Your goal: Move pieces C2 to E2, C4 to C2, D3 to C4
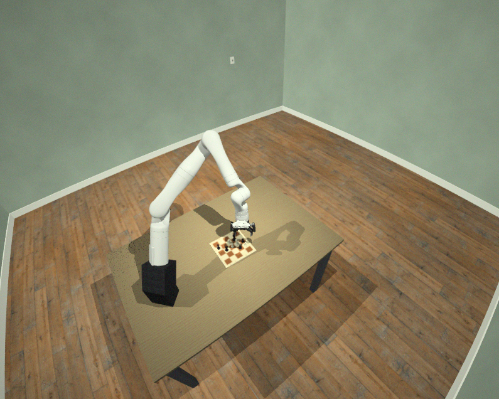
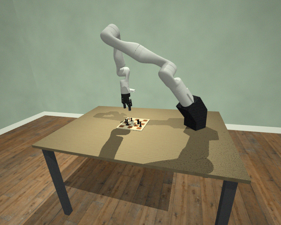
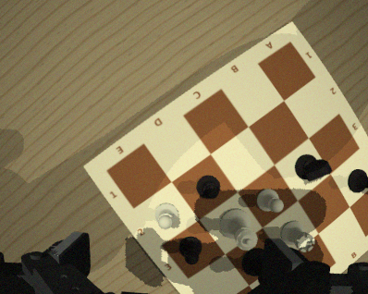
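Wrist view: looks straight down past the claw.
Claw (image 1: 242, 234) (image 2: 127, 108) (image 3: 176, 257): spread wide, gripping nothing; hangs above the board (image 1: 226, 265) (image 2: 142, 129) (image 3: 96, 168), apparently to clear the crowded pieces.
E2: directly off the gap toward twelve o'clock; bears the white pawn (image 3: 166, 215), upright, probably delivered from C2 and let go.
D3: toward two o'clock; bears the tall white piece (image 3: 235, 223), probably waiting for C4 to come free.
C4: toward three o'clock; bears the crowned white piece (image 3: 294, 233), likely next to lift.
C2: toward one o'clock; bears no piece, so ready to receive from C4.
C3: between C2 and C4; bears a second white pawn (image 3: 269, 201), to be left alone, hence calls for a high carry.
B3: farther toward two o'clock; bears the black knight (image 1: 226, 248) (image 2: 138, 121) (image 3: 307, 166), outside the task's moves.
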Robot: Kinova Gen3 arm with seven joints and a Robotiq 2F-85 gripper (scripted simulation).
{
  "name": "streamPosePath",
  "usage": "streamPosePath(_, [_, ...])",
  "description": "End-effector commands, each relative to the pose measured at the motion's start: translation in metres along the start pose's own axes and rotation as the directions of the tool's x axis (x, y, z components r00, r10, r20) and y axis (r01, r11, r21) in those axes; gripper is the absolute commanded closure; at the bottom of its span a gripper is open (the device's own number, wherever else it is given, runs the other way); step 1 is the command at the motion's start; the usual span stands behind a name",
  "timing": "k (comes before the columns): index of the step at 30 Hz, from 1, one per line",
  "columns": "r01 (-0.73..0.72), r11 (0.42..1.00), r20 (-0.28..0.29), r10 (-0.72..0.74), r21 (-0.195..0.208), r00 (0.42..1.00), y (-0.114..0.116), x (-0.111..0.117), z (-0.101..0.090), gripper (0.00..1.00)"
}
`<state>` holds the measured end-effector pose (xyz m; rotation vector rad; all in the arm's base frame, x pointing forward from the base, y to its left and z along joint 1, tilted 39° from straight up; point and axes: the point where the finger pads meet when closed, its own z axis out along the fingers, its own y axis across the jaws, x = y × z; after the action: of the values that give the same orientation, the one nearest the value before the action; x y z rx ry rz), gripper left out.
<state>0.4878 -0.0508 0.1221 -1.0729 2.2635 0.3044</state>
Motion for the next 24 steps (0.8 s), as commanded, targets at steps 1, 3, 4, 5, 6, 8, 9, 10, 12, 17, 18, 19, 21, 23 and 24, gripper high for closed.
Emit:
streamPosePath(1, [0.035,0.999,-0.002,-0.035,-0.002,0.999,0.003,0.001,0.000,0.00])
streamPosePath(3, [0.078,0.997,-0.005,-0.078,-0.006,0.997,0.006,0.002,0.001,0.00])
streamPosePath(4, [0.102,0.995,-0.006,-0.102,-0.008,0.995,0.007,0.003,0.001,0.00])
streamPosePath(5, [0.127,0.992,-0.007,-0.127,-0.010,0.992,0.009,0.003,0.002,0.00])
streamPosePath(6, [0.153,0.988,-0.008,-0.153,-0.012,0.988,0.011,0.004,0.002,0.00])
streamPosePath(8, [0.153,0.988,-0.008,-0.153,-0.012,0.988,0.011,0.004,0.002,0.00])
streamPosePath(9, [0.180,0.984,-0.009,-0.180,-0.015,0.984,0.012,0.004,0.003,0.00])
streamPosePath(10, [0.209,0.978,-0.010,-0.209,-0.017,0.978,0.014,0.005,0.003,0.00])
streamPosePath(12, [0.268,0.963,-0.011,-0.269,-0.022,0.963,0.018,0.005,0.004,0.00])
streamPosePath(17, [0.432,0.901,-0.010,-0.433,-0.035,0.902,0.029,0.007,0.007,0.00])
streamPosePath(18, [0.466,0.884,-0.010,-0.467,-0.038,0.884,0.031,0.008,0.007,0.00])
streamPosePath(19, [0.500,0.865,-0.009,-0.501,-0.040,0.865,0.033,0.008,0.008,0.00])
streamPosePath(21, [0.569,0.821,-0.006,-0.570,-0.045,0.822,0.037,0.008,0.008,0.00])
streamPosePath(23, [0.636,0.770,-0.003,-0.637,-0.048,0.771,0.042,0.009,0.009,0.00])
streamPosePath(24, [0.636,0.770,-0.003,-0.637,-0.048,0.771,0.042,0.009,0.009,0.00])
